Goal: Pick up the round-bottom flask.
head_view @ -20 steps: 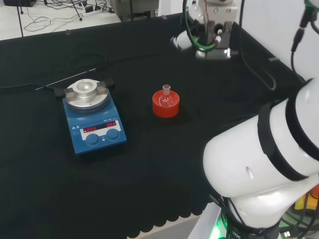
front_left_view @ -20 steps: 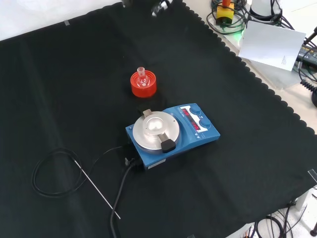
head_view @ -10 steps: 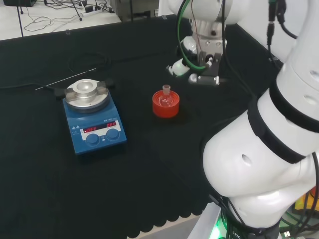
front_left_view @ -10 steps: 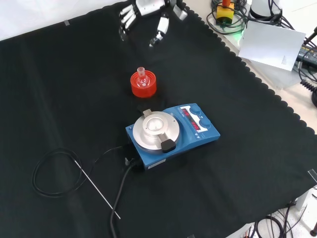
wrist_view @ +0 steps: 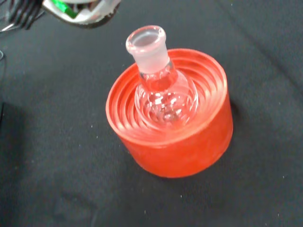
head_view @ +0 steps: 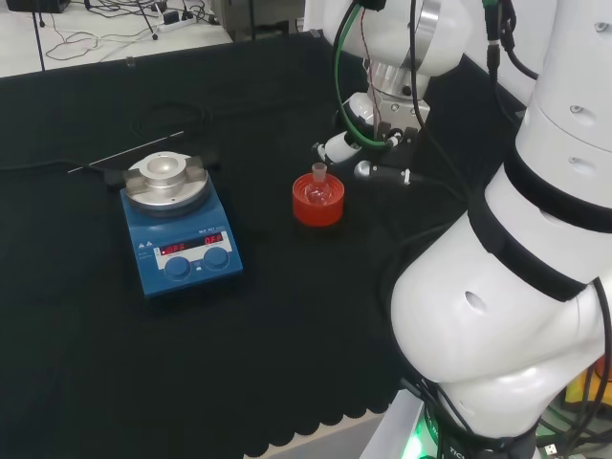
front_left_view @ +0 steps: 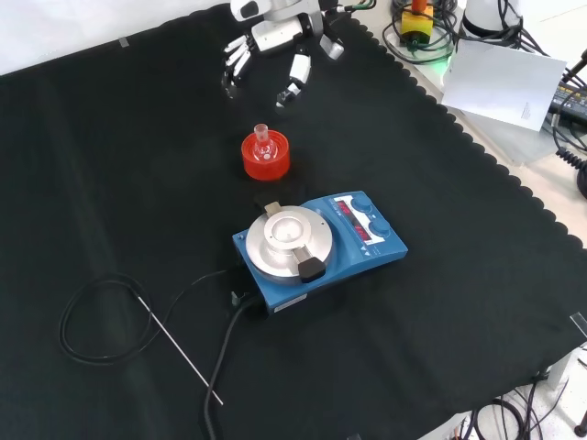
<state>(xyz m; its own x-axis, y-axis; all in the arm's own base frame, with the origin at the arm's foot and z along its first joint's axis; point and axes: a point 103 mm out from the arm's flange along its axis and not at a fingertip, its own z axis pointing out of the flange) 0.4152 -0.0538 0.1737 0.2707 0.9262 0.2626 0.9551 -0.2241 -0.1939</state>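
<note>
Black cloth (front_left_view: 110, 165) covers the bench. Front view, left to right: a coiled cable (front_left_view: 96, 321), then a blue stirrer plate (front_left_view: 316, 243). Beyond it, the round-bottom flask (front_left_view: 265, 145) sits upright in its red ribbed stand (front_left_view: 266, 161). Hand (front_left_view: 275, 41) hovers near, fingers spread, holding nothing.

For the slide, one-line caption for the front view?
Open hand above a round-bottom flask in its red ribbed stand, beside a blue hotplate stirrer.
</note>
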